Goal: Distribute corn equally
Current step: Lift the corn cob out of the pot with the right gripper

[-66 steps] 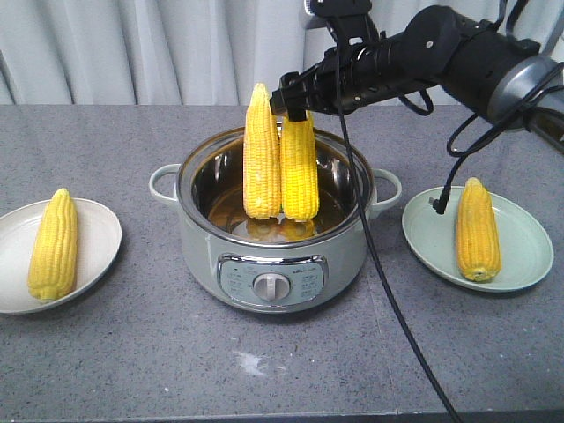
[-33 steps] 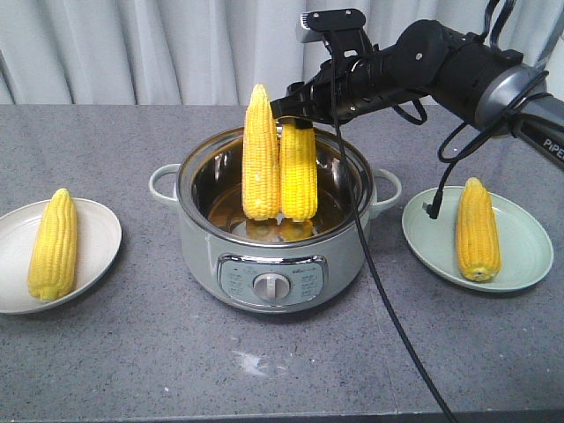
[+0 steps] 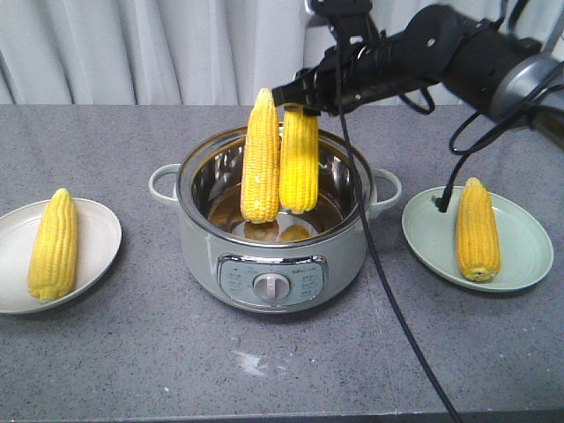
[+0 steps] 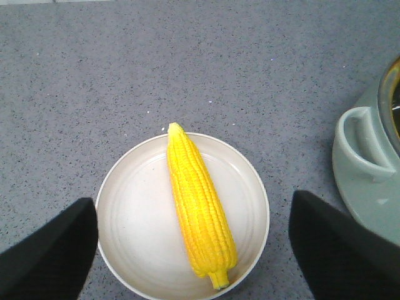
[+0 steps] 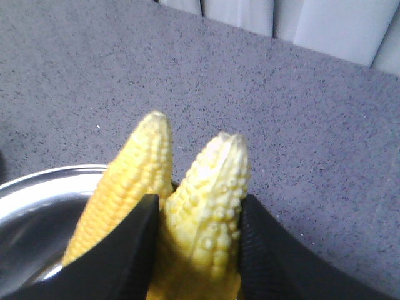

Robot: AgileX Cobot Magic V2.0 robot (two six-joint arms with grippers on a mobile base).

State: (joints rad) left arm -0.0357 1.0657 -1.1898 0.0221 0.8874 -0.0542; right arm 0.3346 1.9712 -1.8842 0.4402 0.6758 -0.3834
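Each plate point(image 3: 95, 222) has one corn point(image 3: 53, 244), two more are in the pot point(image 3: 273, 256), and the right gripper point(image 3: 296, 99) is closed tight on one.

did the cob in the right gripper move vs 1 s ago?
Yes. The gripped cob has risen slightly: its lower end now sits higher inside the pot than before, lifted by the right gripper.

Right pincer point(image 3: 297, 106) clamped on cob point(image 3: 300, 163), arm outstretched; left pincer point(image 4: 194, 250) spread
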